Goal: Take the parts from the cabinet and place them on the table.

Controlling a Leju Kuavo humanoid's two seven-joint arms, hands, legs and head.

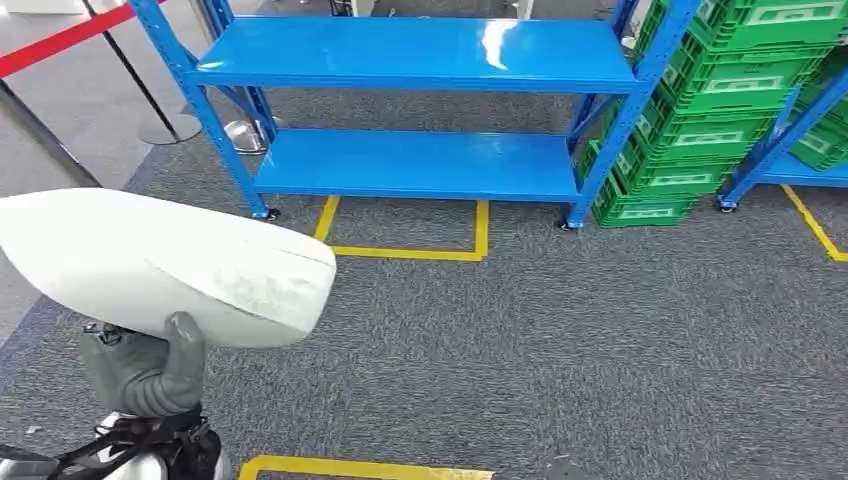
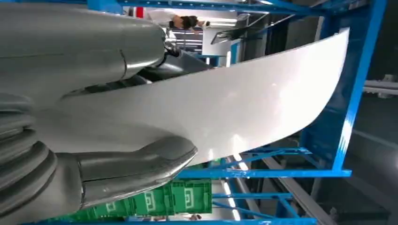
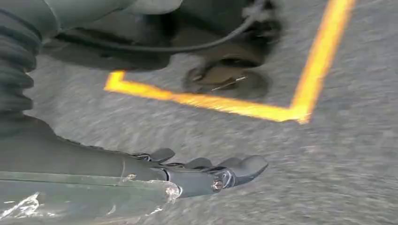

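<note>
Part [image 1: 170,265] betw. left fingers [image 1: 185,345], apparently

A white, curved, glossy part [image 1: 150,265] sits gripped in the left hand [image 1: 150,375] at lower left of the head view, before the blue cabinet [image 1: 420,100], whose 2 shelves lie bare.

The white part [image 1: 160,265] looks like smooth moulded plastic, matt and faintly speckled from above in the head view, glossy with soft reflections in the left wrist view. The left hand [image 1: 150,375] gripping it has a smooth grey rubbery-looking thumb and a ribbed cover. The blue shelving [image 1: 420,55] is painted metal with a glossy sheen. The green crates [image 1: 700,120] look like hard plastic. The floor [image 1: 600,340] is rough grey carpet crossed by smooth yellow tape [image 1: 410,252].
</note>
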